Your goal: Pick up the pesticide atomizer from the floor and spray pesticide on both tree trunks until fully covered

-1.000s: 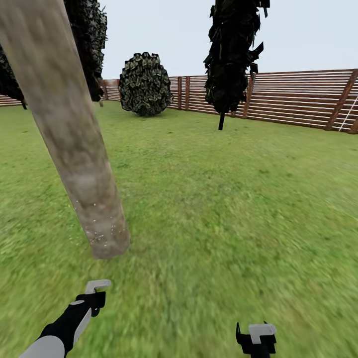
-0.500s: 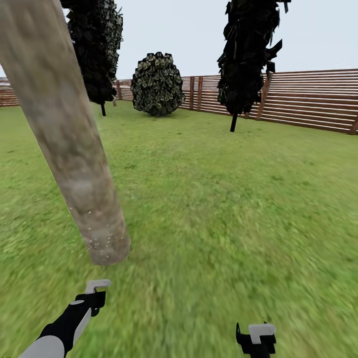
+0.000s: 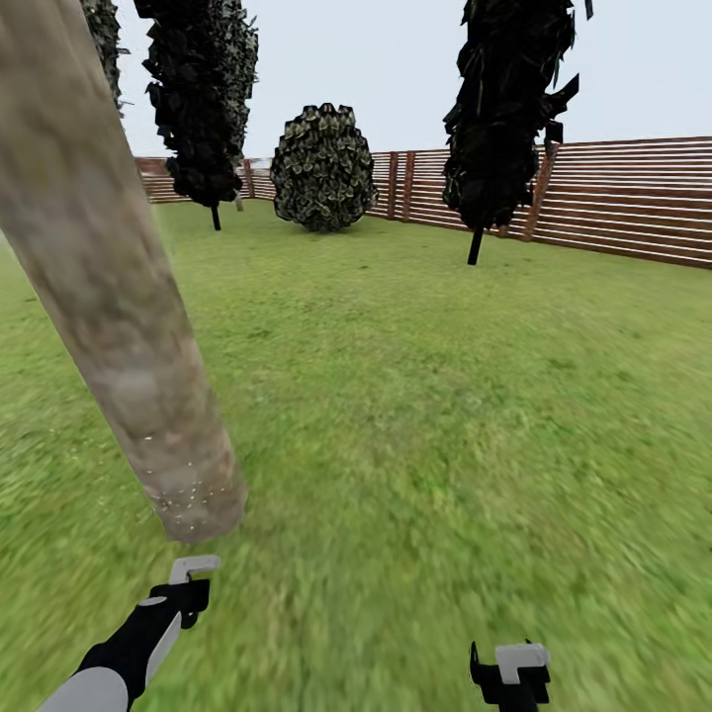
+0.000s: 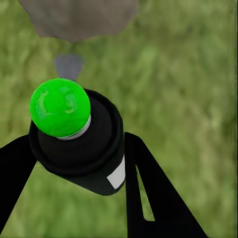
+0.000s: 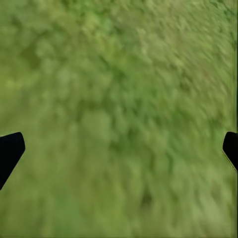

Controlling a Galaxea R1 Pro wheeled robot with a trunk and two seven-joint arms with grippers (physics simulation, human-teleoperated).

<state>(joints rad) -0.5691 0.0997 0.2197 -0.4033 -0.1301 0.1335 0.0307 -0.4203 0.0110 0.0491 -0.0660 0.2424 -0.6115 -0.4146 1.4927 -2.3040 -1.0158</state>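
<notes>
Left gripper (image 4: 74,163) clamps the black atomizer (image 4: 82,148) (green cap) above lawn (image 3: 445,415); right gripper (image 5: 119,148) spread wide, holding nothing. Just ahead, the trunk (image 3: 119,326), white specks (image 3: 183,489) at its base. Beyond: dark conifers (image 3: 509,109), fence (image 3: 633,198).

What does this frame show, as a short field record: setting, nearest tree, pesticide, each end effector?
setting: green lawn bounded by a brown slatted fence
nearest tree: thick mottled tree trunk at the head view's left, leaning in the picture
pesticide: white specks low on the trunk; upper bark looks bare
left end effector: shut on the black atomizer with its green cap, facing the trunk base
right end effector: open, empty, over grass
background: two dark columnar trees and a round bush
</notes>
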